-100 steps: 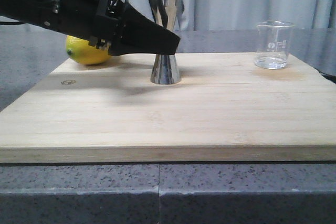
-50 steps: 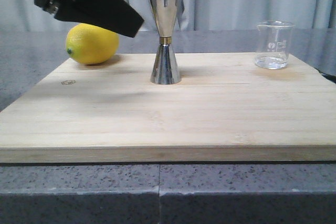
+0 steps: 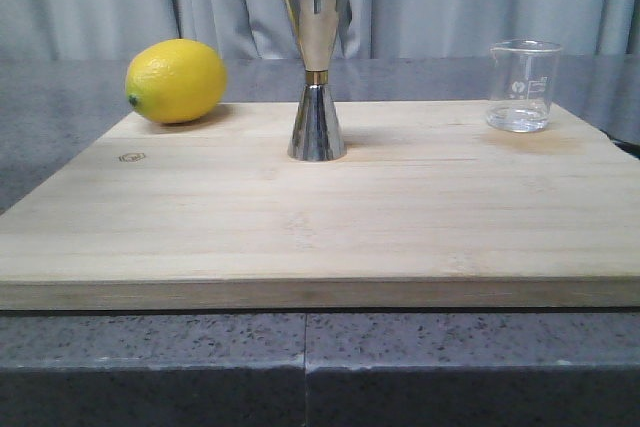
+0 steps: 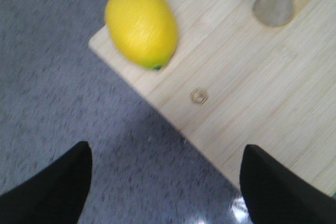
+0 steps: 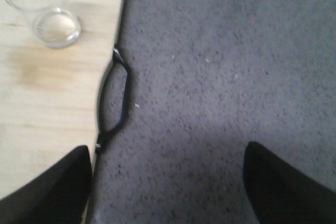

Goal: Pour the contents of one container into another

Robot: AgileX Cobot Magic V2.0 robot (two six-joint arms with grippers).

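The small clear glass beaker [image 3: 522, 86] stands upright at the back right of the wooden board [image 3: 320, 217]; it also shows in the right wrist view [image 5: 44, 11]. The tall steel jigger [image 3: 315, 67] with a gold band stands upright at the board's back middle, and its base [image 4: 275, 3] shows in the left wrist view. My left gripper [image 4: 167, 182] is open over the grey counter off the board's left edge, holding nothing. Off the board's right edge my right gripper [image 5: 168, 182] hangs open and empty. Neither gripper's fingers show in the front view.
A yellow lemon [image 3: 175, 81] lies at the board's back left corner, seen too from the left wrist [image 4: 142, 26]. A black loop handle [image 5: 116, 100] hangs at the board's right edge. Grey speckled counter [image 3: 320, 367] surrounds the board. Pale curtains hang behind.
My left arm, which was beside the jigger's waist, has pulled up and away to the left and almost left the front view. The jigger, beaker and lemon stay where they were.
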